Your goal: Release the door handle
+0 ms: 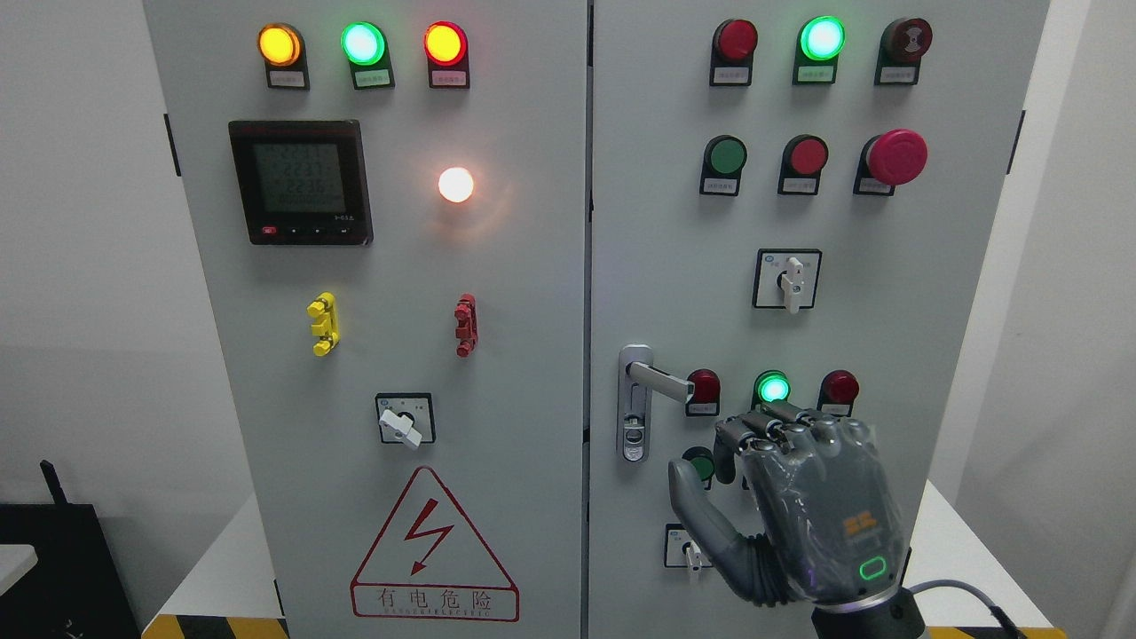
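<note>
While the right hand [781, 497] hung curled and empty below it, the door handle [661, 380] looked a rigid, smooth metal lever, best gripped along its bar.

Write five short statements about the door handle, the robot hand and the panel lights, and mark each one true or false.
1. The right hand grips the door handle. False: it hangs below and to the right of the handle, apart from it.
2. The handle's lever points to the right. True.
3. The right hand's fingers are curled and hold nothing. True.
4. The mushroom-head red button sits on the left door. False: it is on the right door, upper right.
5. The lamp just above the hand glows green. True.
</note>
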`<action>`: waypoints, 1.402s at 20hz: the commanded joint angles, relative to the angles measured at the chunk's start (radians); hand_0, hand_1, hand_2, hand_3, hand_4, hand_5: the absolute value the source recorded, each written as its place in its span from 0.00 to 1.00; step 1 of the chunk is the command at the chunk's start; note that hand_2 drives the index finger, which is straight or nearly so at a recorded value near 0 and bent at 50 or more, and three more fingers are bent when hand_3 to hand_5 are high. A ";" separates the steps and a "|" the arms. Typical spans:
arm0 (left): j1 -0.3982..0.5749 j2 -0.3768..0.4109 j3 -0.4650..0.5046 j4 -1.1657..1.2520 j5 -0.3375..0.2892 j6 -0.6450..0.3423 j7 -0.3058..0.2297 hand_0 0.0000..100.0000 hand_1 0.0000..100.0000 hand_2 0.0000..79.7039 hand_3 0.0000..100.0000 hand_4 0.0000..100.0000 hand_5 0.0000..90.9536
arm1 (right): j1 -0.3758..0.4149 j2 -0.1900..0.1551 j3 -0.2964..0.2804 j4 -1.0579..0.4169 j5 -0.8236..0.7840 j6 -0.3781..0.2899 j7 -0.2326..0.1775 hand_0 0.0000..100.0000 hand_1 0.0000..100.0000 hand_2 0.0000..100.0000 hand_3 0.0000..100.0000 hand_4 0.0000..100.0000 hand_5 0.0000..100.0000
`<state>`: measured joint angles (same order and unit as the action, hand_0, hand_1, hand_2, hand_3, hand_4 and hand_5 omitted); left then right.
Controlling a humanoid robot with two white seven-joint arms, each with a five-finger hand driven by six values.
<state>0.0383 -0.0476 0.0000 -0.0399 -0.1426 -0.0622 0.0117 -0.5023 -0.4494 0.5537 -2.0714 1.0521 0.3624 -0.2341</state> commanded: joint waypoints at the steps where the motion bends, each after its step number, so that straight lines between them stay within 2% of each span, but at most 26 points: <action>1: 0.000 0.000 -0.025 0.000 0.000 -0.001 0.001 0.12 0.39 0.00 0.00 0.00 0.00 | -0.056 -0.098 0.129 -0.016 -0.040 0.067 -0.005 0.55 0.08 0.65 1.00 0.90 0.97; 5: 0.000 0.000 -0.025 0.000 0.000 -0.001 0.001 0.12 0.39 0.00 0.00 0.00 0.00 | -0.111 -0.098 0.187 -0.016 -0.078 0.134 -0.004 0.55 0.11 0.57 1.00 0.89 0.98; 8: 0.000 0.000 -0.025 0.000 0.000 0.001 0.001 0.12 0.39 0.00 0.00 0.00 0.00 | -0.122 -0.094 0.227 -0.016 -0.112 0.205 -0.004 0.54 0.12 0.51 1.00 0.90 0.98; 12: 0.000 0.000 -0.025 0.000 0.000 -0.001 0.001 0.12 0.39 0.00 0.00 0.00 0.00 | -0.133 -0.094 0.245 -0.016 -0.132 0.217 -0.004 0.54 0.13 0.45 1.00 0.92 0.99; 14: 0.000 0.000 -0.025 0.000 0.000 0.001 0.001 0.12 0.39 0.00 0.00 0.00 0.00 | -0.159 -0.095 0.270 -0.016 -0.180 0.220 -0.005 0.53 0.14 0.41 1.00 0.93 0.99; 18: 0.000 0.000 -0.025 0.000 0.000 -0.001 0.001 0.12 0.39 0.00 0.00 0.00 0.00 | -0.203 -0.104 0.279 -0.016 -0.265 0.259 -0.004 0.52 0.15 0.37 1.00 0.93 1.00; 23: 0.000 0.000 -0.025 0.000 0.000 -0.001 0.001 0.12 0.39 0.00 0.00 0.00 0.00 | -0.223 -0.164 0.279 -0.016 -0.293 0.256 -0.013 0.52 0.15 0.36 1.00 0.93 0.99; 26: 0.000 0.000 -0.025 0.000 0.000 0.001 0.001 0.12 0.39 0.00 0.00 0.00 0.00 | -0.242 -0.169 0.279 -0.016 -0.299 0.253 -0.022 0.52 0.15 0.37 1.00 0.94 0.99; 28: 0.000 0.000 -0.025 0.000 0.000 0.001 0.001 0.12 0.39 0.00 0.00 0.00 0.00 | -0.259 -0.205 0.279 -0.016 -0.317 0.251 -0.024 0.52 0.15 0.37 1.00 0.94 1.00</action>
<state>0.0383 -0.0475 0.0000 -0.0399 -0.1426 -0.0619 0.0117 -0.7237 -0.5785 0.7983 -2.0866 0.7754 0.6170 -0.2533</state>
